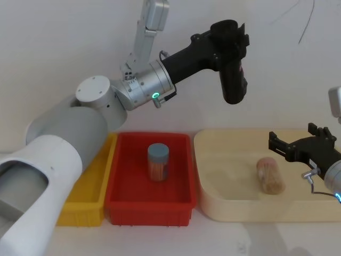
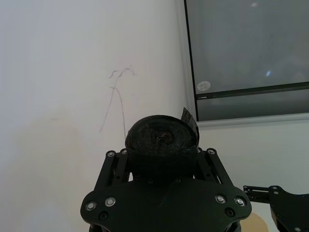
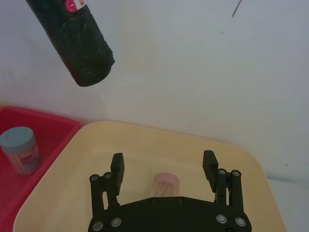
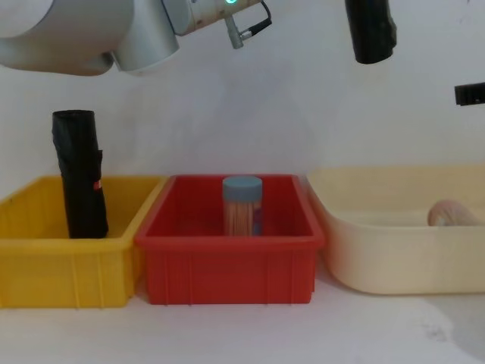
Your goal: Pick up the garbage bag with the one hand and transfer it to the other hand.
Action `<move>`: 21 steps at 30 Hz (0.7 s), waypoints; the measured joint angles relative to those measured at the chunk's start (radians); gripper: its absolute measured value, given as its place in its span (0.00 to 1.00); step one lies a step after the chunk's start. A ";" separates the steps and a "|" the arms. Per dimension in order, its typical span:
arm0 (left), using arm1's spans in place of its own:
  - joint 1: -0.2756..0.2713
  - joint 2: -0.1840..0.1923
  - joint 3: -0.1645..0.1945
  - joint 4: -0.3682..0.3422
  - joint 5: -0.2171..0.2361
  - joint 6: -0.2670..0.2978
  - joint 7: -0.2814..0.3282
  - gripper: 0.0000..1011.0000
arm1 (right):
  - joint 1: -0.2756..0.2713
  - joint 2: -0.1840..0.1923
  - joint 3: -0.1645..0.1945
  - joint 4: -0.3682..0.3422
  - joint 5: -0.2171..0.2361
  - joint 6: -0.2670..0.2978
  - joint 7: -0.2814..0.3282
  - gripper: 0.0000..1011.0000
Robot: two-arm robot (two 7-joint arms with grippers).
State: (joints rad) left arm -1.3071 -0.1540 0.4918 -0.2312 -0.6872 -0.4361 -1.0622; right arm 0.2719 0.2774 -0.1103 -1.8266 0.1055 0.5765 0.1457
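My left gripper (image 1: 230, 37), on the arm with the green ring, is shut on the garbage bag (image 1: 233, 80), a black roll that hangs upright high above the left part of the cream tray. The left wrist view looks down the roll's rounded end (image 2: 161, 137) between the fingers (image 2: 116, 169). A small pink-red label sits on the garbage bag (image 3: 77, 43) near its gripped end. My right gripper (image 1: 295, 138) hovers open and empty over the cream tray (image 1: 234, 213), lower than the roll and to its right. Its fingers (image 3: 117, 166) stand wide apart.
A red bin (image 1: 149, 205) holds an upright blue-lidded jar (image 1: 158, 161) of sticks. A similar jar (image 1: 270, 175) lies on its side in the cream tray. A yellow bin (image 4: 45, 262) at the left holds another black roll (image 4: 79, 174) standing upright.
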 joint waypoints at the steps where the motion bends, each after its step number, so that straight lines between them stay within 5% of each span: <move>1: -0.002 -0.002 0.000 0.005 -0.002 -0.002 -0.002 0.51 | -0.001 0.000 0.001 0.000 0.000 0.000 0.002 0.99; 21: -0.037 -0.032 0.007 0.083 -0.025 -0.027 -0.035 0.51 | 0.047 0.005 -0.045 -0.018 -0.041 -0.117 0.038 0.99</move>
State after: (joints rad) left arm -1.3445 -0.1863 0.4993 -0.1485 -0.7120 -0.4633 -1.0969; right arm 0.3186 0.2822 -0.1556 -1.8442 0.0644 0.4600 0.1837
